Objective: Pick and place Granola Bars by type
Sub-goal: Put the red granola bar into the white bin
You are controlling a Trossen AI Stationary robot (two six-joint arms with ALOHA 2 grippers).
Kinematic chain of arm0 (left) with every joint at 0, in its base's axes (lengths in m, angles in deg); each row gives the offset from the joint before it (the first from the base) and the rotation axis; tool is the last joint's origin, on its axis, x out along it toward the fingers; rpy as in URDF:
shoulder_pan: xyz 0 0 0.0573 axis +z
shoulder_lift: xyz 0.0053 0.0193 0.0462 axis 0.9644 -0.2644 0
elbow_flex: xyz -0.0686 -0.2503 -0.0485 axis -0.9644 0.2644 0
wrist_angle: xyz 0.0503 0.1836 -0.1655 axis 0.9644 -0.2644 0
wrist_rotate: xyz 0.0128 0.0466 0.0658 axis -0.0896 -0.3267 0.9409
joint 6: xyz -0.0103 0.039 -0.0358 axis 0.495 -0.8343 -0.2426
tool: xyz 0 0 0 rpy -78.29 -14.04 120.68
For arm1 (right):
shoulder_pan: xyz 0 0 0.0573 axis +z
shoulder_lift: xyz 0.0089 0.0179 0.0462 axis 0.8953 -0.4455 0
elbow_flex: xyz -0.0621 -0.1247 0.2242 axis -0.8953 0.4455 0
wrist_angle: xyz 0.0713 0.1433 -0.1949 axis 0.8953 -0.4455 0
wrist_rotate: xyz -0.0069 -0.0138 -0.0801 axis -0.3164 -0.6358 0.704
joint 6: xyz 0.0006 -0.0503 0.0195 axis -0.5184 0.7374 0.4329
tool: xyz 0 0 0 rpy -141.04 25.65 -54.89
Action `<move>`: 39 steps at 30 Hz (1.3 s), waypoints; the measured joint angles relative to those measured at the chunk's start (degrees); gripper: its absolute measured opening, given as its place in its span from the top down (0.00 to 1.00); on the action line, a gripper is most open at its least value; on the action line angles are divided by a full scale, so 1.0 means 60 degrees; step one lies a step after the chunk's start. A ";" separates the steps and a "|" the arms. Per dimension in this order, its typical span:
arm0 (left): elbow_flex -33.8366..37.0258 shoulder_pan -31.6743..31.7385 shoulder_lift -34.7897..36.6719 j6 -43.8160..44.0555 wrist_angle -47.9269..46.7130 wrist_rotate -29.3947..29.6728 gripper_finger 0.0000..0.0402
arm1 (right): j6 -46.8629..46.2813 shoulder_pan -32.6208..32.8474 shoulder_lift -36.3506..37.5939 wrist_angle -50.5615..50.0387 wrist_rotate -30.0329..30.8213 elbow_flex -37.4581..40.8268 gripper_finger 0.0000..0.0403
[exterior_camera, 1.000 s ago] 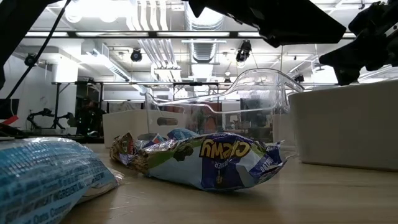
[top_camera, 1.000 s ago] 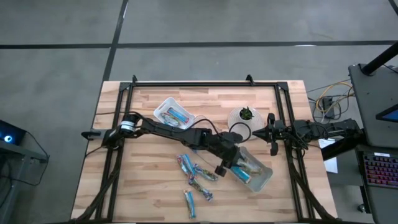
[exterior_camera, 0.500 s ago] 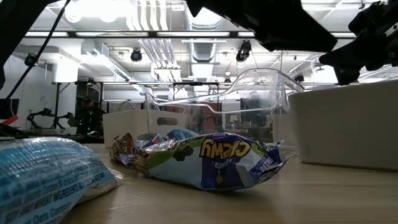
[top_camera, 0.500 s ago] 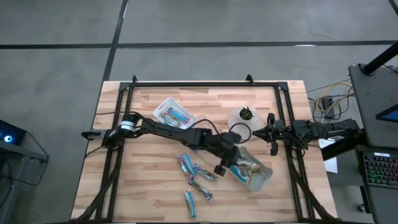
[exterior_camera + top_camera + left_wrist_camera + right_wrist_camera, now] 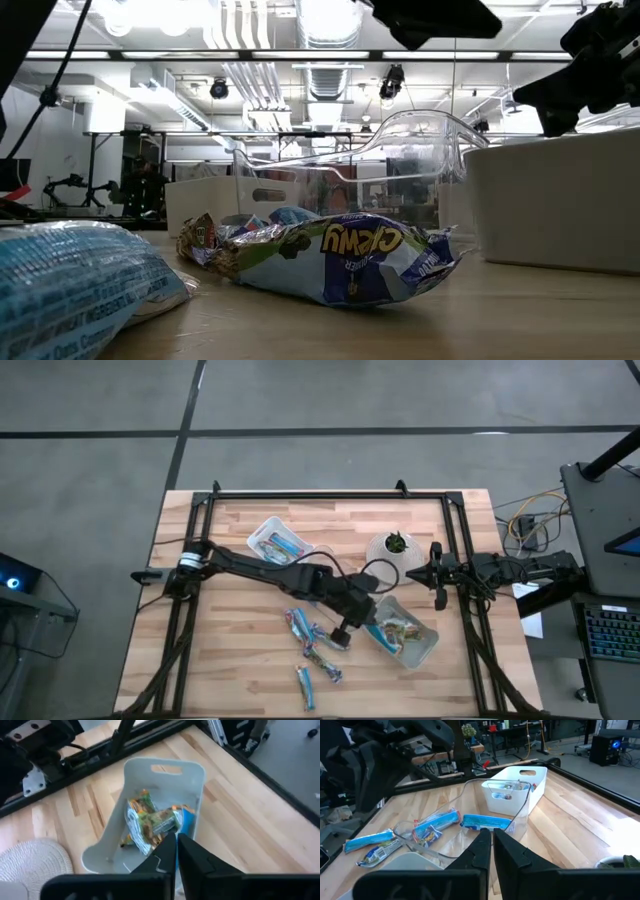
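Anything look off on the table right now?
Nothing damaged. The only mess is the unsorted granola bars strewn loosely on the wood between the two trays; the left claw hangs shut and empty beside them.

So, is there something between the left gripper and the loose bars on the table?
Nothing visible blocks it. The left gripper, shut and empty, hangs right beside the loose granola bars, with the tray of green bars close by. The clear tray lies on its other side.

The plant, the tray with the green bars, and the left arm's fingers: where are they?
plant (image 5: 397, 542): high view, on its green leaves.
tray with the green bars (image 5: 192, 782): left wrist view, on its bare wall near the handle slot.
left gripper (image 5: 177, 851): left wrist view, between the shut fingers' tips.
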 joint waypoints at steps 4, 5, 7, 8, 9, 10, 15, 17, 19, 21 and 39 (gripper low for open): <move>0.0000 -0.0220 0.0276 0.0048 -0.0620 0.0108 1.00 | 0.0000 0.0000 0.0004 0.0007 0.0005 0.0000 0.97; 0.0000 -0.0277 0.0357 0.0048 -0.0806 0.0198 1.00 | 0.0000 0.0004 0.0004 0.0006 -0.0002 0.0001 0.97; 0.0000 -0.0404 0.0593 0.0034 -0.1539 0.0251 1.00 | 0.0000 0.0001 -0.0001 -0.0006 -0.0003 0.0001 0.97; 0.0000 -0.0450 0.0643 0.0027 -0.1782 0.0244 1.00 | 0.0000 0.0000 -0.0004 -0.0006 -0.0002 0.0000 0.97; -0.0007 -0.0501 0.0751 0.0016 -0.2054 0.0233 1.00 | 0.0000 0.0000 0.0004 -0.0003 -0.0003 0.0003 0.97; 0.0024 -0.0568 0.0905 0.0006 -0.2539 0.0248 1.00 | 0.0000 0.0004 0.0004 -0.0010 -0.0006 0.0002 0.97; 0.0754 -0.0841 0.1713 -0.0370 -0.3532 0.0231 1.00 | 0.0000 0.0000 -0.0023 0.0003 0.0014 0.0000 0.97; 0.1244 -0.0951 0.2109 -0.0511 -0.3454 0.0201 1.00 | 0.0002 0.0004 -0.0047 0.0004 -0.0009 0.0003 0.97; 0.1846 -0.1039 0.2541 -0.0624 -0.3480 0.0180 1.00 | 0.0001 0.0000 -0.0110 0.0018 0.0019 0.0000 0.97; 0.2490 -0.1089 0.2971 -0.0784 -0.3447 0.0196 1.00 | 0.0000 0.0004 -0.0122 -0.0021 -0.0009 0.0002 0.97; 0.5973 -0.1540 0.4665 -0.1750 -0.2972 0.0965 1.00 | 0.0000 0.0000 -0.0120 -0.0003 -0.0003 0.0003 0.97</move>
